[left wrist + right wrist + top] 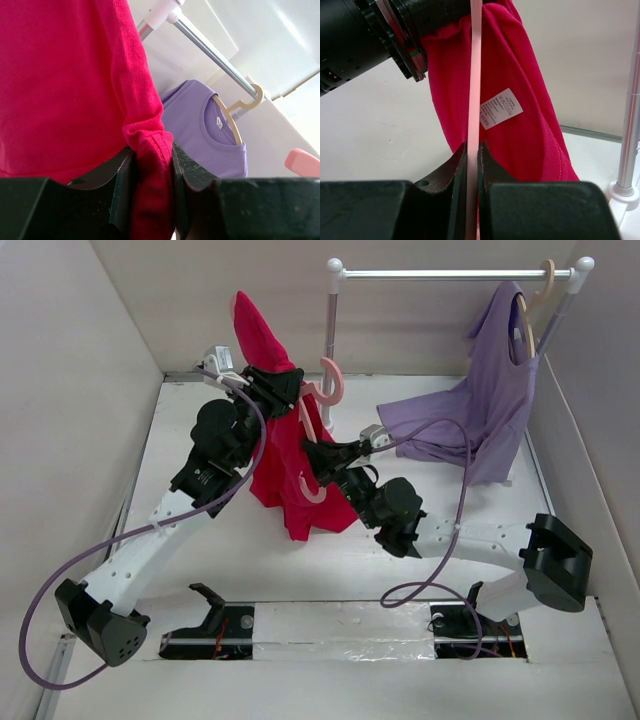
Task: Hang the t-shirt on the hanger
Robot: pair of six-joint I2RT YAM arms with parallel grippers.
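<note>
The red t-shirt (290,465) hangs lifted above the table, held up at its top by my left gripper (278,390), which is shut on a bunched fold of the red cloth (150,190). Its white label (501,108) shows in the right wrist view. The pink hanger (322,405) is turned on its side against the shirt, hook to the right. My right gripper (318,453) is shut on one thin pink bar of the hanger (474,90). The hanger's upper part is partly hidden in the cloth.
A lilac garment (480,420) hangs on a beige hanger (535,305) from the white and metal rack (455,273) at the back right, its hem pooled on the table. The rack's post (330,335) stands just right of the pink hanger. White walls enclose the table.
</note>
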